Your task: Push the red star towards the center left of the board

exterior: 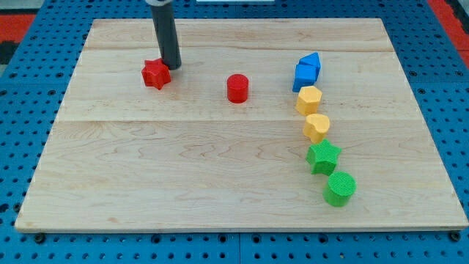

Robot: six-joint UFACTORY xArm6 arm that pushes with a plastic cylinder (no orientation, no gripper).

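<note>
The red star (154, 74) lies on the wooden board (183, 169) in the upper left part of the view. My tip (172, 66) stands right next to the star, at its upper right edge, touching or nearly touching it. The dark rod rises from there to the view's top edge.
A red cylinder (237, 88) stands right of the star near the top middle. On the right runs a column of blocks: two blue blocks (307, 71), a yellow hexagon (309, 99), another yellow block (316, 127), a green star (323, 157), a green cylinder (340, 188).
</note>
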